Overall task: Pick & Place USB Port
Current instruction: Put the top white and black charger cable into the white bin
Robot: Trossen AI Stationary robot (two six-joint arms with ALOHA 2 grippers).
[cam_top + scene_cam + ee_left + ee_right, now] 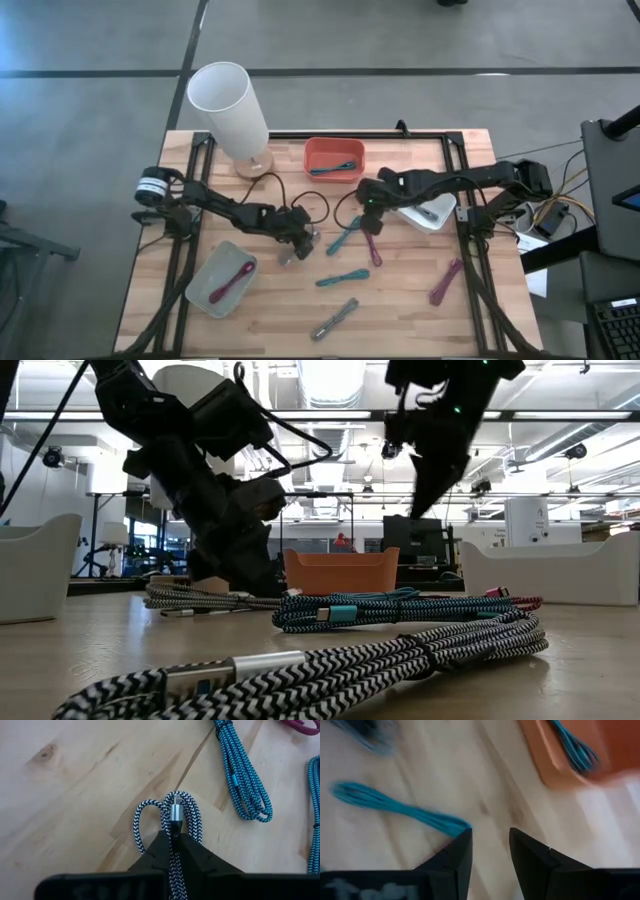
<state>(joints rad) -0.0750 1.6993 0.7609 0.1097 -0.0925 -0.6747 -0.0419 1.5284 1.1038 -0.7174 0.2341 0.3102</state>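
Pale wood planks make up the table [270, 320] we work on, and our left gripper [172, 836] is down on it near the middle, its two dark fingers [150, 851] pressed together on a black-and-white braided cable [182, 812]; the wrist view shows the cable's silver plug sitting right at the fingertips, with loops of the cord fanning out on the wood beyond them. From above, that same bundle lies just beside the left gripper [297, 240], between the grey tray [205, 292] and the teal cables in the centre. Our right gripper [490, 842] hovers above the table close to the orange bin [318, 150], its fingers parted with bare wood showing in the gap and nothing between them; a teal cable [395, 806] lies just beside one fingertip without being held. In the high view the right gripper [368, 200] sits over the table's middle, near a teal cable [343, 238] and a magenta cable [373, 248]. The orange bin already holds a teal cable [335, 167], the grey tray holds a magenta one [230, 285], and a white tray [432, 222] sits under the right arm. More cables are scattered toward the near edge: a teal one [342, 278], a magenta one [446, 282] and a second black-and-white one [334, 318]. A tall white cylinder [230, 108] stands at the far left corner.
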